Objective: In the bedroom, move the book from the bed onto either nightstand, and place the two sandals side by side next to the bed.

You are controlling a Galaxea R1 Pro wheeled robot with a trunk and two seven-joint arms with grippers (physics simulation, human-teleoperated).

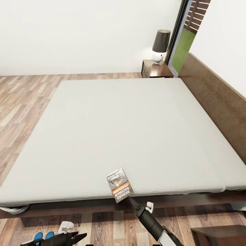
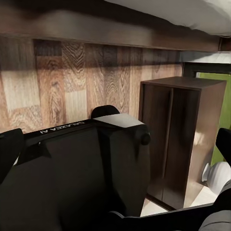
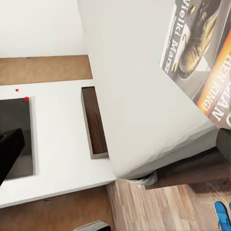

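My right gripper [image 1: 131, 200] is at the near edge of the bed [image 1: 102, 136], right by the book [image 1: 119, 185] that sticks out over it, but I cannot tell if my jaws hold it, so I should grab its edge gently and lift straight up into the open room above.

The bed [image 1: 102, 130] offers a wide bare mattress; only the book [image 1: 119, 185] lies on it, at the near edge. The headboard [image 1: 218, 102] walls off the right side. On the far nightstand [image 1: 155, 70] a lamp [image 1: 160, 46] takes up the top's middle. The floor [image 1: 20, 102] at the left is open.
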